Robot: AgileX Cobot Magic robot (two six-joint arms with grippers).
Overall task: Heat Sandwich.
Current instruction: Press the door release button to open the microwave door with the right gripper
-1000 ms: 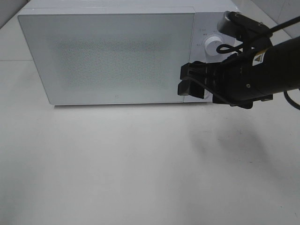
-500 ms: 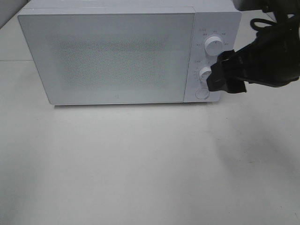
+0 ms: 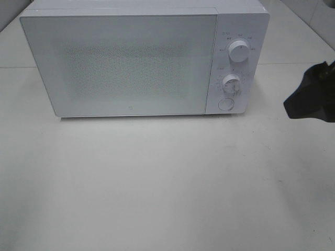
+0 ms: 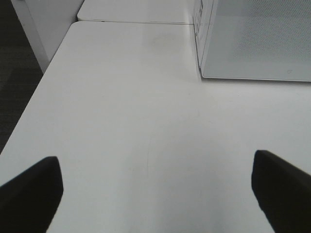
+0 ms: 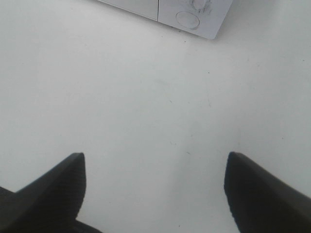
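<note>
Microwave (image 3: 131, 63) sits on bench (image 3: 157, 183), door shut. Sandwich not visible in any view. Left pincer (image 4: 155, 162) wide open, empty. Right pincer (image 5: 154, 158) open, empty, right of the microwave.

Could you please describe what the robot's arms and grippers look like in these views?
Both are matte black. The left gripper shows two broad, blunt-tipped jaws; the right gripper has similar wedge-shaped jaws. In the high view only a black, angular end of the right arm shows. No markings or cables can be made out.
</note>
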